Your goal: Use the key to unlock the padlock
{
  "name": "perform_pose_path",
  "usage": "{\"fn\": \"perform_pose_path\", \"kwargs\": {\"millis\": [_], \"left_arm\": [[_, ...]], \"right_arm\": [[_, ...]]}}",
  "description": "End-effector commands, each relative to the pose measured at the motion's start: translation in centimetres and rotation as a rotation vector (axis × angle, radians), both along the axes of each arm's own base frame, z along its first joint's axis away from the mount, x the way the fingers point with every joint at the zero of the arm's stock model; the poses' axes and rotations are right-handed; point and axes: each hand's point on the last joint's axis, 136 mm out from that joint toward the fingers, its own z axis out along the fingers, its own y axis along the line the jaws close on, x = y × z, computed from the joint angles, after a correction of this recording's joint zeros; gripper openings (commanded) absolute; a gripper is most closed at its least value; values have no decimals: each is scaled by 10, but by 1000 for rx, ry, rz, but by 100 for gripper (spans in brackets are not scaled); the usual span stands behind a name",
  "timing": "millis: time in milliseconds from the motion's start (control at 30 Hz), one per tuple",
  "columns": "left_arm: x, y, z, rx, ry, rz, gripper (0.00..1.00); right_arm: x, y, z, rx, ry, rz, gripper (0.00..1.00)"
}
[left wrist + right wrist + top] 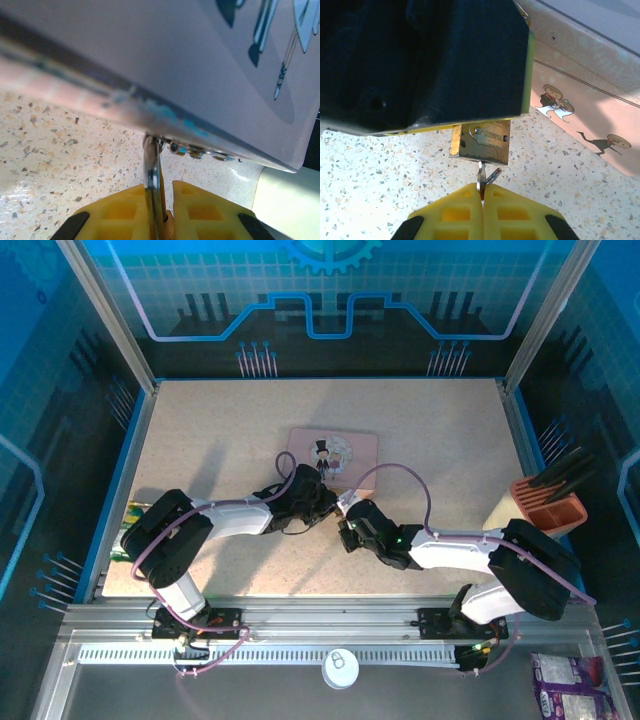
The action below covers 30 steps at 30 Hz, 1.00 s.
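The step in hand is turning the key: just in front of the pink tin [350, 445], at its near long edge, the padlock [482, 142] is pinched in the left gripper [160, 195]. The yellow ribbed fingers [115, 215] are clamped on either side of the lock where its thin, bright steel shackle [151, 170] rises toward the tin's rim. Whether that shackle passes through a hasp there I cannot tell, since the rim is blurred. From the side away from the tin, the right gripper [482, 200] has its jaws pressed together on the key [480, 176], a slim grey sliver with a small wire ring beside it. The key's blade appears to sit in the keyway on the underside of the lock's body. That body is a small square block of brushed brass with a riveted plate on its face. The tin is smooth, glossy painted metal with cartoon figures and rounded corners. The table [370, 175] is pale speckled stone-like laminate, matte and flat. The next move, as I judge it, calls for a rotation of the right wrist about the key's own axis while the left arm holds the lock rigid. So thin a key could slip or bend if the twist runs off-axis.
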Motion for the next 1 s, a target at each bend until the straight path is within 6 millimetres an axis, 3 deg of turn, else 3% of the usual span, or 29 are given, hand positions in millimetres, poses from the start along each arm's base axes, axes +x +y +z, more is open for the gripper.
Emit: {"fn": "perform_pose_path", "kwargs": {"millis": [0, 500, 967], "left_arm": [[-10, -40, 44, -162, -40, -120, 8], [-9, -40, 43, -157, -40, -118, 11], [-8, -33, 39, -132, -47, -103, 28]], "right_arm": [[10, 5, 17, 121, -26, -46, 0], [10, -2, 12, 332, 113, -104, 0], [7, -11, 5, 451, 214, -162, 0]]}}
